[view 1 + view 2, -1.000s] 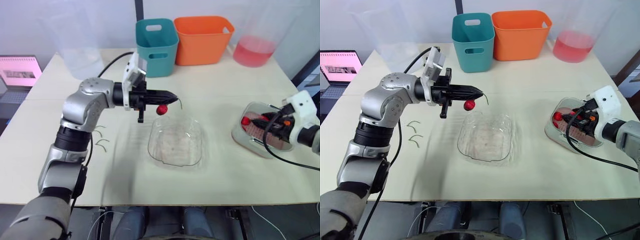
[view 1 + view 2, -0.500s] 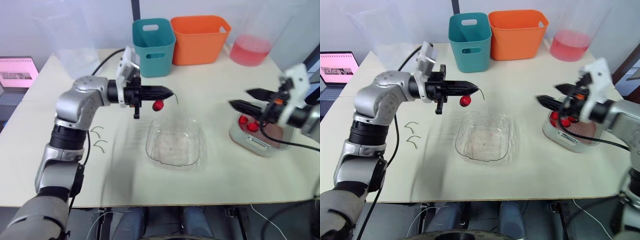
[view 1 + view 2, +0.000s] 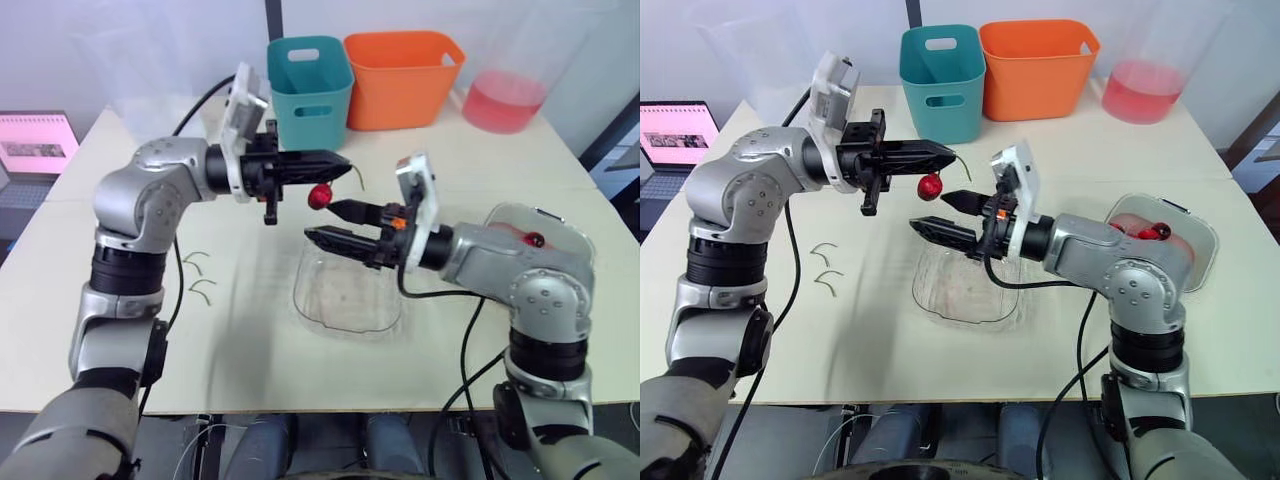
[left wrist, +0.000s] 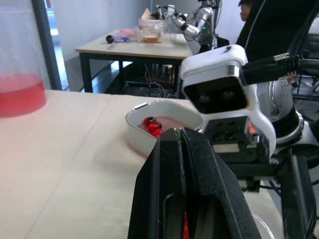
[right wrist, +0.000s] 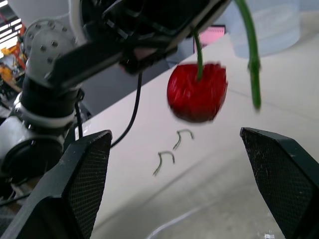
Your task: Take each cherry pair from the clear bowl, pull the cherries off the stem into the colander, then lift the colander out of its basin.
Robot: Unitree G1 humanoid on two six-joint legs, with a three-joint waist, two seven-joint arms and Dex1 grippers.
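My left gripper [image 3: 344, 161] is shut on a green stem, and one red cherry [image 3: 320, 195] hangs from it above the far rim of the clear bowl [image 3: 346, 296]. The stem's other end hangs bare [image 5: 254, 64]. My right gripper [image 3: 326, 224] is open, pointing left, with one finger on each side just below the cherry [image 5: 197, 92] and not touching it. The colander in its white basin [image 3: 560, 225] stands at the right with a few cherries [image 4: 152, 125] inside. In the left wrist view the fingers [image 4: 169, 164] are pressed together.
Two bare stems [image 3: 202, 276] lie on the table left of the bowl. A teal bin [image 3: 310, 90], an orange bin [image 3: 405, 75] and a jug of pink liquid [image 3: 505, 98] stand along the back. A laptop [image 3: 40, 145] sits at far left.
My right arm has swung from the colander at the right to the middle, its open fingers now under the cherry. The left gripper has kept hold of the stem, rising slightly.
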